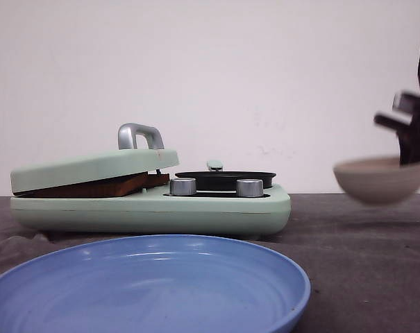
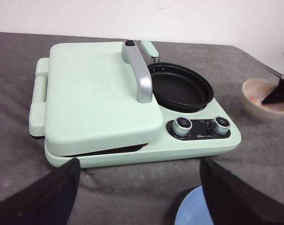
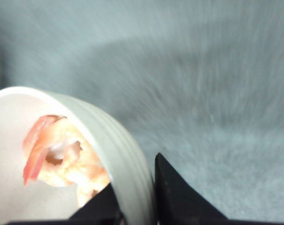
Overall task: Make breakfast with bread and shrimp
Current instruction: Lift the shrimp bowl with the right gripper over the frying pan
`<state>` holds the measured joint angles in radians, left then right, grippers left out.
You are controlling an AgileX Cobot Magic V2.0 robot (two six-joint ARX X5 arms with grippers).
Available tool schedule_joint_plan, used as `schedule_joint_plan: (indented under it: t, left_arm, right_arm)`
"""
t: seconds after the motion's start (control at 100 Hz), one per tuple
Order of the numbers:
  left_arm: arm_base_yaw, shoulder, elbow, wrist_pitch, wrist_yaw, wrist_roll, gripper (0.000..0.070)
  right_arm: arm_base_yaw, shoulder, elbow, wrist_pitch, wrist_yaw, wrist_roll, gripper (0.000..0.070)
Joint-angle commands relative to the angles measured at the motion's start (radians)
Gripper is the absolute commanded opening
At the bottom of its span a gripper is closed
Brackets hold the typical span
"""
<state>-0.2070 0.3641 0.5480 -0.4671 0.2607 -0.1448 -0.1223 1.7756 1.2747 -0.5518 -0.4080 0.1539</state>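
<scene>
While the right gripper [image 3: 134, 206] is pinching the rim of the beige ribbed bowl [image 3: 116, 145] between its two black fingers [image 3: 179, 197], one inside the wall and one outside, the bowl is hanging above the grey table [image 1: 362, 243], off to the right of the cooker. One bowl is showing, and the shrimp [image 3: 57, 154] are lying inside it as a small cluster of orange-red and whitish pieces; the exact number is too blurred to count.

Left gripper [image 2: 137, 192] is hovering over the table with its two dark fingers [image 2: 43, 194] spread wide apart and gripping nothing.

One pale green cooker [image 2: 132, 108] is sitting ahead of it, with two silver knobs [image 2: 182, 125] on a dark panel whose printing is too small to read. Its hinged lid [image 2: 95, 93], with a silver handle [image 2: 141, 75], is resting slightly ajar, and a brown edge of the bread [image 1: 98, 186] is peeking out beneath it; how many slices cannot be told. One black round pan [image 2: 181, 87] beside the lid is holding nothing. One blue plate [image 1: 154, 291] is sitting nearest the front camera.
</scene>
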Motion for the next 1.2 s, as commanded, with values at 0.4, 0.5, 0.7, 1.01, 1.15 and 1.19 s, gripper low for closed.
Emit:
schedule_joint_plan:
  t: [0.4, 0.5, 0.7, 1.01, 1.15, 1.19]
  left_arm:
    - [-0.002, 0.001, 0.002, 0.014, -0.001, 0.001, 0.0432]
    - [-0.002, 0.001, 0.002, 0.014, -0.002, 0.001, 0.0432]
    - [-0.002, 0.001, 0.002, 0.015, -0.001, 0.002, 0.0432]
    - [-0.002, 0.001, 0.002, 0.016, -0.002, 0.002, 0.0432]
    - [-0.002, 0.001, 0.002, 0.016, -0.002, 0.003, 0.0432]
    - [-0.002, 0.001, 0.002, 0.016, -0.002, 0.003, 0.0432]
  right_arm:
    - [0.171, -0.090, 0.182, 0.063, -0.053, 0.102, 0.0003]
    - [0.230, -0.086, 0.240, 0.101, -0.005, 0.116, 0.0003]
    - [0.320, -0.038, 0.357, 0.149, 0.051, 0.146, 0.0003]
    - [0.378, 0.150, 0.528, 0.148, 0.068, 0.173, 0.0003]
    - [0.387, 0.198, 0.555, 0.156, 0.093, 0.148, 0.0003]
    - [0.390, 0.208, 0.557, 0.158, 0.103, 0.138, 0.0003]
